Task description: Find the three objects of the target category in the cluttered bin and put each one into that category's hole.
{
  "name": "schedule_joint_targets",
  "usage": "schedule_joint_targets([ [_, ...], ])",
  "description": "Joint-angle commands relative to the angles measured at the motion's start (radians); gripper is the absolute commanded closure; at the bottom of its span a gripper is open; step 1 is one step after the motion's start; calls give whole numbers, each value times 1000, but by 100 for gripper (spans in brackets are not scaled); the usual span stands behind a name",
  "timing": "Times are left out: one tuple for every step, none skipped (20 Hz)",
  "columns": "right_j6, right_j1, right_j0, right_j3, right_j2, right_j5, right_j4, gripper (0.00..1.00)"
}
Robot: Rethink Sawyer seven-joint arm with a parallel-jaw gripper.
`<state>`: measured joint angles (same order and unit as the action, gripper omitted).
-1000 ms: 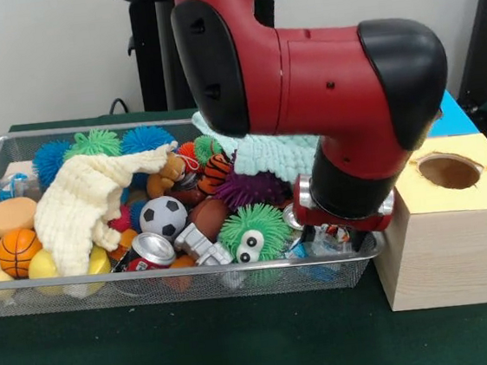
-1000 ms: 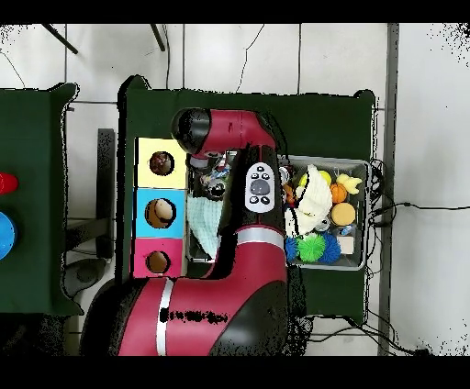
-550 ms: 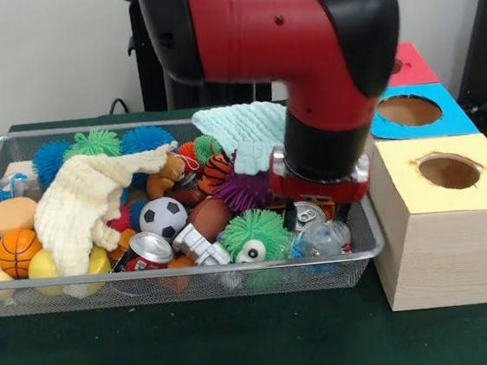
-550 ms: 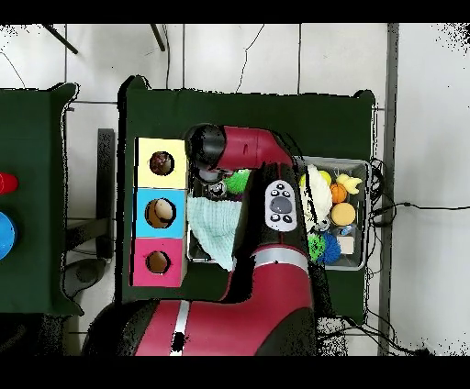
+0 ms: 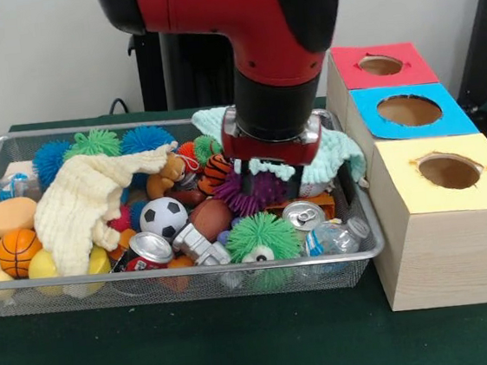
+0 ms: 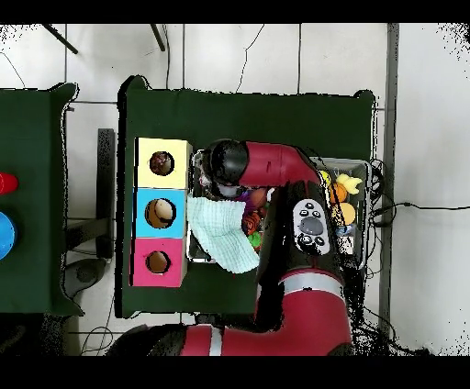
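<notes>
One purple spiky ball (image 5: 257,190) sits right under the end effector (image 5: 259,183) — at six o'clock, touching — in the wire bin (image 5: 175,281); whether the end effector grips anything, I cannot tell.

Wire mesh bin (image 5: 29,296) heaped with toys, cans and cloths, three holed boxes (image 5: 451,213) just beside it, yellow, blue, red

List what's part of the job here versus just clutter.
Job: gripper, wire bin, yellow box, blue box, red box.
Lying about (target category not evident): cream cloth, mint cloth, soccer ball, basketball, green fuzzy ball, soda can.
</notes>
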<state>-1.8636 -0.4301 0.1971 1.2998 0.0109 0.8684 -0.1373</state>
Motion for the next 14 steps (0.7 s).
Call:
schedule_joint_targets([
  [195, 24, 21, 114, 114, -58, -118, 0],
  [182, 33, 20, 113, 115, -67, -124, 0],
  [169, 42, 19, 111, 116, -75, -130, 0],
  [157, 45, 16, 111, 115, -81, -136, 0],
  [145, 45, 11, 111, 114, -81, -140, 0],
  [133, 47, 6, 107, 113, -83, -144, 0],
  [122, 49, 2, 107, 113, -85, -145, 0],
  [105, 54, -4, 105, 110, -94, -148, 0],
  [88, 59, -10, 103, 108, -103, -150, 0],
  [68, 67, -18, 99, 104, -113, -152, 0],
  [47, 72, -26, 97, 100, -124, -153, 0],
  [27, 79, -34, 91, 95, -128, -153, 0],
  [14, 82, -39, 88, 94, -129, -150, 0],
  [-1, 84, -47, 89, 90, -132, -147, 0],
])
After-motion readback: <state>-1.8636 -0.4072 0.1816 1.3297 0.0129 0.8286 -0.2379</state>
